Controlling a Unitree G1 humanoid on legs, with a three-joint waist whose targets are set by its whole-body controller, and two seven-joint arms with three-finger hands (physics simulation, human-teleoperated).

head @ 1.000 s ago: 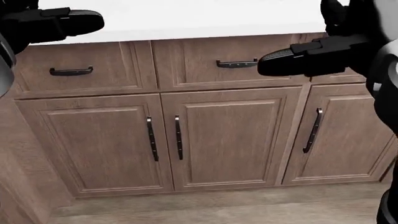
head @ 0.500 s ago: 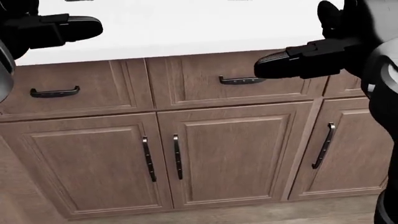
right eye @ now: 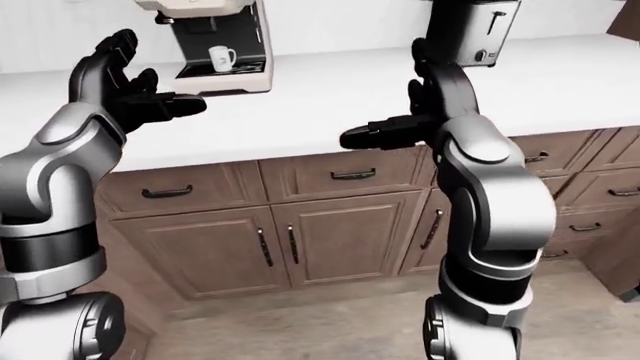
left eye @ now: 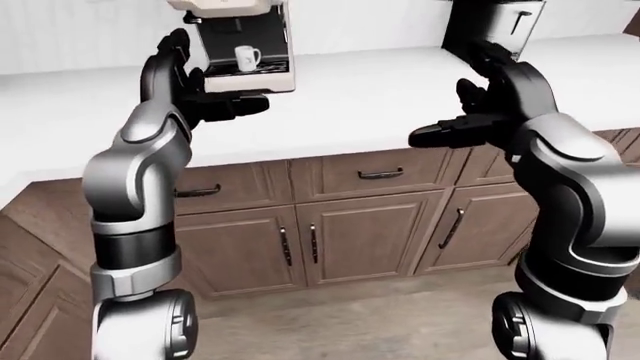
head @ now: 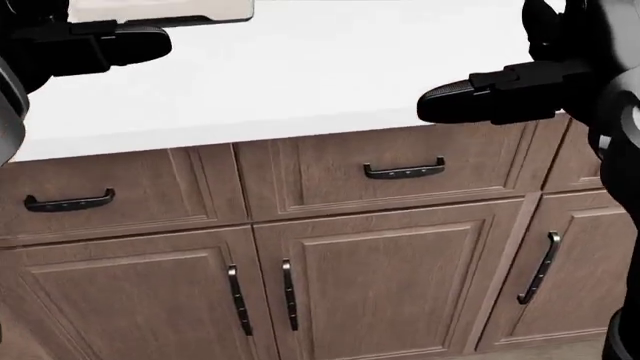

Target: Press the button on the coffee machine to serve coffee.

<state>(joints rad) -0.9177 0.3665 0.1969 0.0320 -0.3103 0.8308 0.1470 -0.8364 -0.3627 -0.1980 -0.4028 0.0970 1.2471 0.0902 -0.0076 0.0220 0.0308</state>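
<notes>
Showing the left-eye view: left hand [left eye: 205, 90] raised, fingers spread, empty, well short of the coffee machine [left eye: 243, 45] at the white bench's [left eye: 350, 97] far edge; a mug [left eye: 246, 56] sits inside it. Right-eye view: right hand [right eye: 400, 124] open, empty, short of the bench's near edge. Head view: camera has moved forward since earlier; drawers [head: 390, 169] lie lower.

G1 humanoid: glossy silver-grey arm shells w/ black joint bands; matte black left hand [right eye: 125, 90] & right hand [right eye: 405, 124].
</notes>
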